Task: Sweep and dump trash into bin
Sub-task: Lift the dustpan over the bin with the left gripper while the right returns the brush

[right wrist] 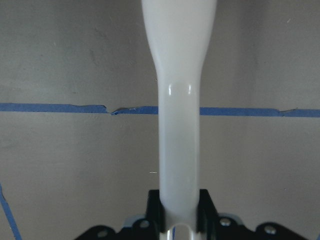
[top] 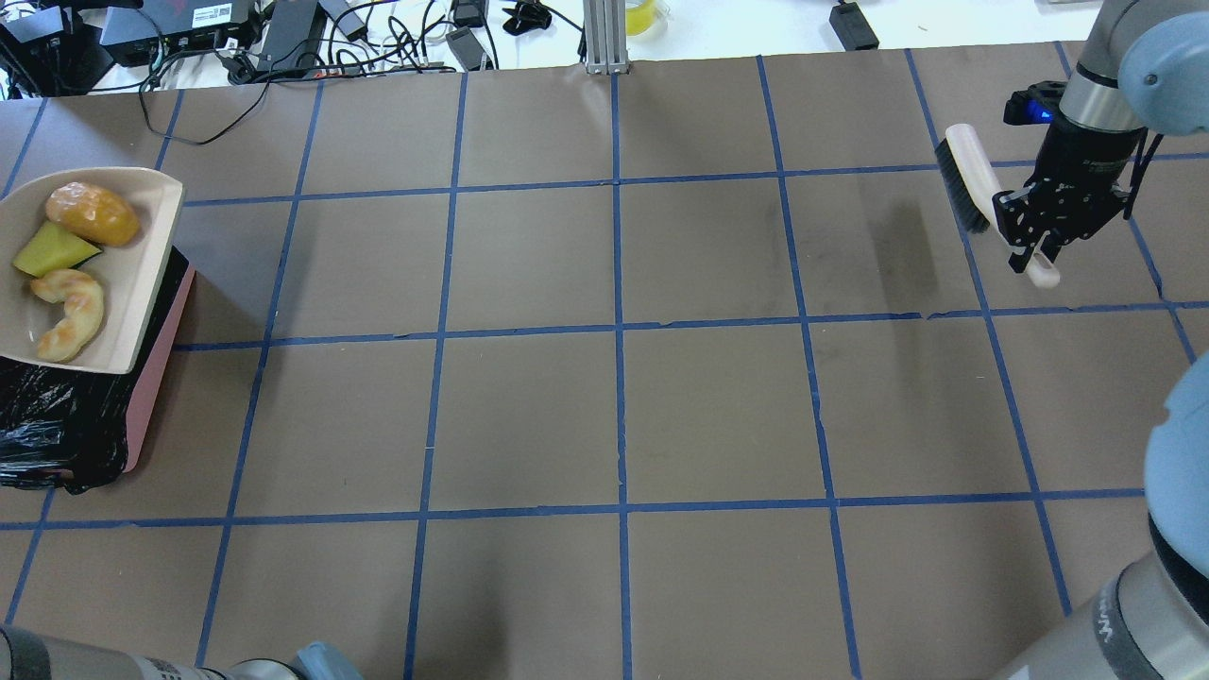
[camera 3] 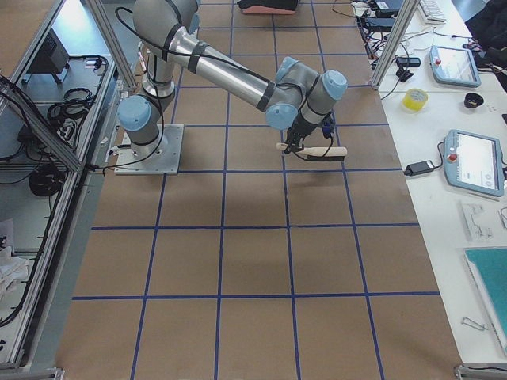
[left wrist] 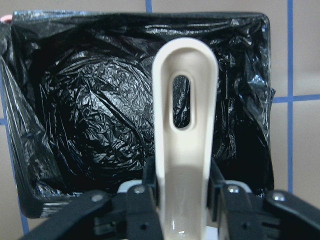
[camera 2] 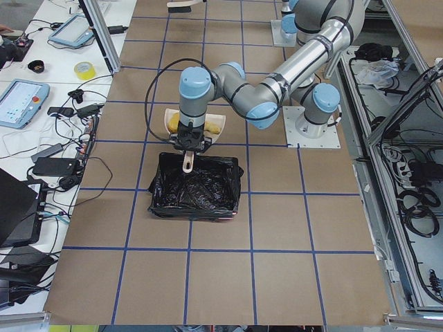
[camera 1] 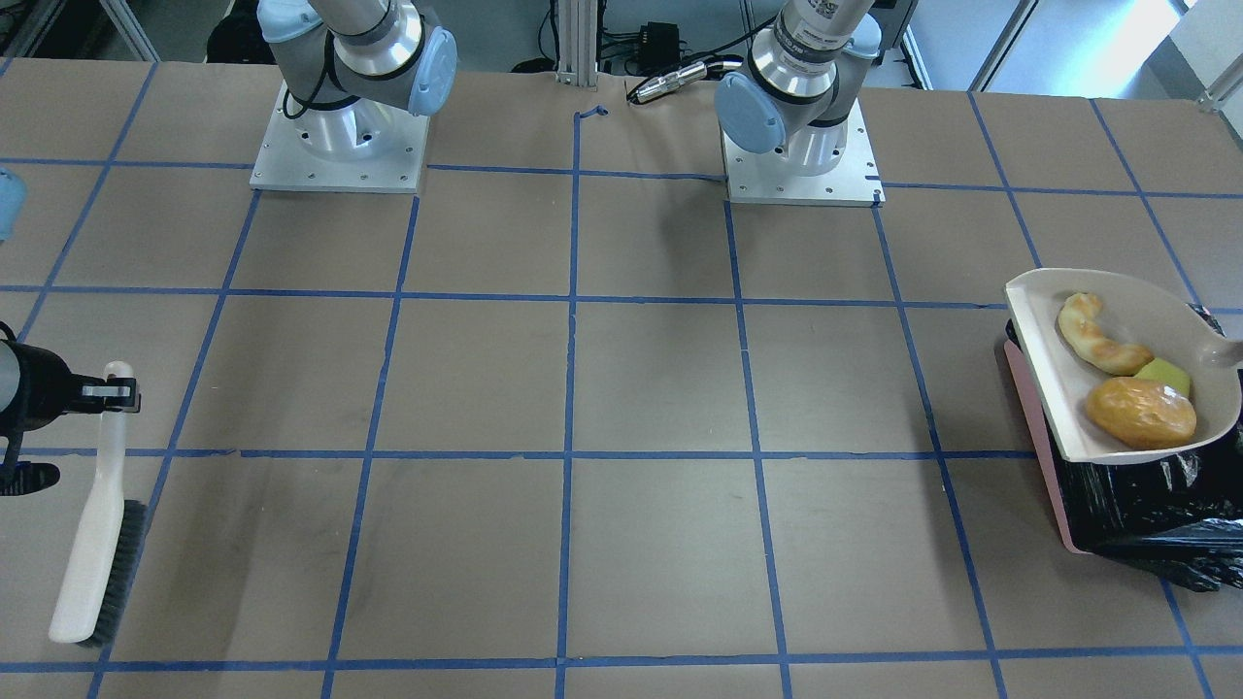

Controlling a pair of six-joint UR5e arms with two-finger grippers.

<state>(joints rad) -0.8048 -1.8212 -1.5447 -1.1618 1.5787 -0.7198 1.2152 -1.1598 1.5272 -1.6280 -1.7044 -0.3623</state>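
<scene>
My left gripper (left wrist: 182,186) is shut on the handle of a beige dustpan (camera 1: 1044,325), held tilted over the bin (camera 1: 1146,510). The pan holds the bread roll (camera 1: 1141,413), the croissant piece (camera 1: 1092,335) and the yellow wedge (camera 1: 1165,376). The bin is pink with a crinkled black bag lining (left wrist: 90,110) and stands at the table's left end (top: 57,425). My right gripper (top: 1034,247) is shut on the white handle of a hand brush (top: 968,184) at the far right, bristles pointing toward the bin's side.
The two arm bases (camera 1: 340,146) (camera 1: 801,155) stand at the table's robot side. Cables and power bricks (top: 283,38) and an aluminium post (top: 604,38) line the far edge. Blue tape lines grid the brown table top (top: 614,378).
</scene>
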